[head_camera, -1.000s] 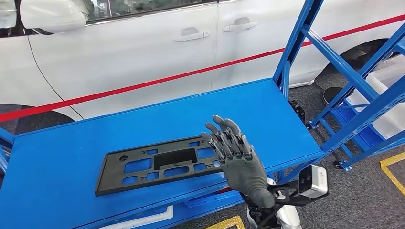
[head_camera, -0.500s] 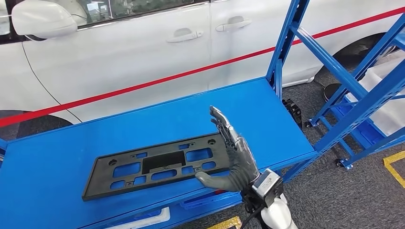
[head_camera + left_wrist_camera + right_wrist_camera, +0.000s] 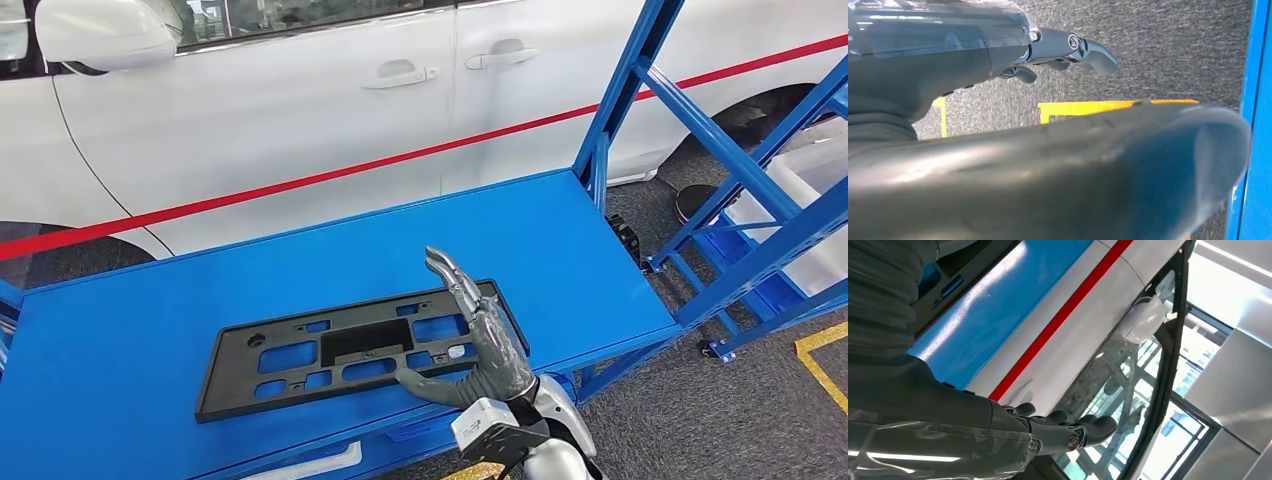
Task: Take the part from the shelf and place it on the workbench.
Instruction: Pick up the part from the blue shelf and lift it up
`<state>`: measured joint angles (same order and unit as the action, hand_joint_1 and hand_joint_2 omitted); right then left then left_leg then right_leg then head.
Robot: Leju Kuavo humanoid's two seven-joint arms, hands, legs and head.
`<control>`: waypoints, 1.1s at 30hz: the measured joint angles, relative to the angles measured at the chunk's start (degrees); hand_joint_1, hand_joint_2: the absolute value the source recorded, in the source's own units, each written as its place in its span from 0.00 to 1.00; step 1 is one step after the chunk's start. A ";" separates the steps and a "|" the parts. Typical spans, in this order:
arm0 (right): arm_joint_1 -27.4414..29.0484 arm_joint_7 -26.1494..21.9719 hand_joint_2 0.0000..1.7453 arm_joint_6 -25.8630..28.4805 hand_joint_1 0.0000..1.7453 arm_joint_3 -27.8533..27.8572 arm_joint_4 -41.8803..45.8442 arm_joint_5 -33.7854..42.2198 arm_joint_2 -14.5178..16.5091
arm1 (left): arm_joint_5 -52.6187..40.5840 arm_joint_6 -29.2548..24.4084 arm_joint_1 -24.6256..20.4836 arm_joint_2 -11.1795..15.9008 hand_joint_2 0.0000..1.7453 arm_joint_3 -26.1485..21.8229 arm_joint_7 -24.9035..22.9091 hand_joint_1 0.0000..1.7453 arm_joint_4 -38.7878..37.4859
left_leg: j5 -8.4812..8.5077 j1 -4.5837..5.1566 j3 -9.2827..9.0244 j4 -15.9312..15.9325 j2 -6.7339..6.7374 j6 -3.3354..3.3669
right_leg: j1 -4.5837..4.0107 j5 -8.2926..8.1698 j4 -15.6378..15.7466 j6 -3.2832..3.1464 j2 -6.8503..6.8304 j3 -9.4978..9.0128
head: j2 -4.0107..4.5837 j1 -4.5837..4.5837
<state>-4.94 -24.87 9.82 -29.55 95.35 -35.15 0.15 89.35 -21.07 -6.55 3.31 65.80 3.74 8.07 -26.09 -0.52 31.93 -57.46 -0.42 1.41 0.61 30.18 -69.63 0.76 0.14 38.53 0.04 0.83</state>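
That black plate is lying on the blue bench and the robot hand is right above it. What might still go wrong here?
Two things, I think. The right robot hand is open just over the black part, with its thumb low by the near edge; a careless pull-back might drag the part. The part also lies close to the front edge of the blue workbench, so a nudge may tip it off.

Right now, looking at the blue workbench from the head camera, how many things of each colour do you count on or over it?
Black: 1, the flat plastic part lying on the blue workbench.
Grey: 1, the right hand, open, over the part's right end.
Total: 2.
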 joint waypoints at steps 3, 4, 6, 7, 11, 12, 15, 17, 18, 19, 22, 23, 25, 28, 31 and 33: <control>-0.06 0.59 1.00 1.71 0.00 -1.40 -1.03 -2.69 -1.02 | -0.01 0.00 0.04 -0.21 0.00 -0.33 0.06 0.00 0.01 | -0.41 0.21 -0.11 -0.26 -0.09 -0.60 | -0.29 -3.87 10.00 -0.71 0.02 -4.56 | 0.00 0.02; -0.06 1.18 1.00 2.30 0.00 -1.93 -1.35 -3.85 -1.36 | -0.01 0.00 0.07 -0.25 0.00 -0.40 0.11 0.00 0.01 | -0.49 0.28 -0.07 -0.29 -0.09 -0.89 | -0.43 -3.87 10.95 -0.85 0.07 -4.92 | 0.00 0.03; -0.01 2.83 1.00 3.53 0.00 -3.03 -1.86 -6.68 -1.98 | -0.02 0.00 0.12 -0.27 0.00 -0.46 0.20 0.00 0.01 | -0.56 0.32 -0.10 -0.18 -0.05 -1.49 | -0.43 -3.97 11.21 -1.14 0.14 -4.91 | 0.00 0.05; 0.01 3.72 1.00 4.10 0.00 -3.60 -2.03 -8.24 -2.23 | -0.03 0.01 0.12 -0.27 0.00 -0.47 0.22 0.00 0.01 | -0.88 0.29 -0.06 -0.45 -0.01 -1.80 | -0.29 -4.06 11.43 -1.39 0.14 -5.04 | 0.00 0.05; 0.88 7.09 1.00 6.37 0.00 -6.01 -2.25 -14.91 -3.87 | -0.06 0.34 0.12 -0.35 0.00 -0.47 0.20 0.00 0.02 | -6.78 0.01 4.57 -11.09 0.09 -2.65 | -0.02 -4.16 11.92 -2.26 -0.21 -5.44 | 0.00 0.14; 1.62 7.60 1.00 7.15 0.00 -6.63 -2.26 -16.38 -4.76 | -0.05 0.44 0.20 -0.36 0.00 -0.47 0.19 0.00 0.02 | -7.98 -0.08 6.27 -14.53 0.09 -2.79 | -0.05 -4.11 11.91 -2.29 -0.28 -5.45 | 0.00 0.13; 4.01 8.05 1.00 9.58 0.00 -8.30 -2.26 -18.97 -7.83 | -0.04 0.63 0.46 -0.36 0.00 -0.47 0.17 0.00 0.02 | -5.28 -0.31 5.90 -13.16 0.13 -2.97 | -0.02 -3.90 11.77 -2.14 -0.27 -5.61 | 0.00 0.13; 4.80 8.18 1.00 10.58 0.00 -9.10 -2.26 -20.06 -9.39 | -0.03 0.70 0.41 -0.37 0.00 -0.47 0.19 0.00 0.02 | -1.72 -0.34 2.20 -5.19 0.13 -2.80 | -0.07 -3.62 11.45 -1.76 -0.12 -5.69 | 0.00 0.13; 4.99 8.34 1.00 10.86 0.00 -9.44 -2.27 -20.71 -10.09 | -0.03 0.76 0.32 -0.39 0.00 -0.47 0.25 0.00 0.02 | -0.86 -0.27 0.88 -2.41 0.10 -2.54 | -0.14 -3.52 11.30 -1.50 -0.04 -5.66 | 0.00 0.10; 5.12 8.63 1.00 11.03 0.00 -9.74 -2.29 -21.41 -10.75 | -0.02 0.86 0.26 -0.43 0.00 -0.47 0.37 0.00 0.02 | -0.70 -0.17 0.26 -1.02 0.06 -2.23 | -0.21 -3.47 11.21 -1.21 0.01 -5.60 | 0.00 0.08; 5.41 9.79 1.00 11.55 0.00 -10.38 -2.36 -23.51 -12.61 | -0.04 1.38 0.27 -0.57 0.00 -0.47 0.87 0.00 0.02 | -0.56 -0.08 0.08 -0.52 0.03 -1.02 | -0.16 -3.42 11.18 -0.25 0.06 -5.61 | 0.00 0.03; 5.57 10.06 1.00 11.78 0.00 -10.46 -2.37 -24.11 -13.27 | -0.07 1.65 0.27 -0.62 0.00 -0.47 1.07 0.00 0.02 | -0.39 -0.13 0.00 -0.31 0.05 -0.60 | -0.08 -2.81 10.46 0.05 0.05 -5.35 | 0.00 0.03; 6.06 10.49 1.00 12.28 0.00 -10.64 -2.36 -25.16 -14.73 | -0.10 2.17 0.24 -0.70 0.00 -0.47 1.48 0.00 0.02 | -0.17 -0.19 -0.09 -0.02 0.11 0.05 | 0.10 0.17 5.72 0.49 0.02 -3.28 | 0.00 0.02; 6.91 11.03 1.00 12.63 0.00 -11.05 -2.43 -26.07 -16.73 | -0.10 2.70 0.35 -0.72 0.00 -0.47 1.74 0.00 0.02 | -0.23 0.02 0.01 -0.09 0.11 0.36 | 0.17 4.15 -4.09 0.80 0.01 1.50 | 0.00 0.02; 7.08 11.14 1.00 12.52 0.00 -11.33 -2.65 -26.15 -17.75 | -0.10 2.92 0.37 -0.78 0.00 -0.45 1.65 0.00 0.02 | -0.35 0.12 -0.17 -0.16 0.03 0.28 | 0.12 -0.25 1.57 0.37 0.01 -1.22 | 0.00 0.01; 6.86 11.15 1.00 12.44 0.00 -11.50 -2.75 -26.15 -17.91 | -0.08 2.87 0.28 -0.94 0.00 -0.45 1.43 0.00 0.02 | -0.55 0.32 -0.29 -0.27 -0.03 -0.07 | -0.10 -2.93 8.80 -0.15 0.02 -4.81 | 0.00 0.02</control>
<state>1.92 -13.73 22.26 -41.06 92.60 -61.30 -17.76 89.27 -18.20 -6.28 2.37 65.35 5.16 8.09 -26.64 -0.20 31.64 -57.73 -0.45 1.34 0.51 27.24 -60.83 0.61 0.16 33.72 0.04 0.85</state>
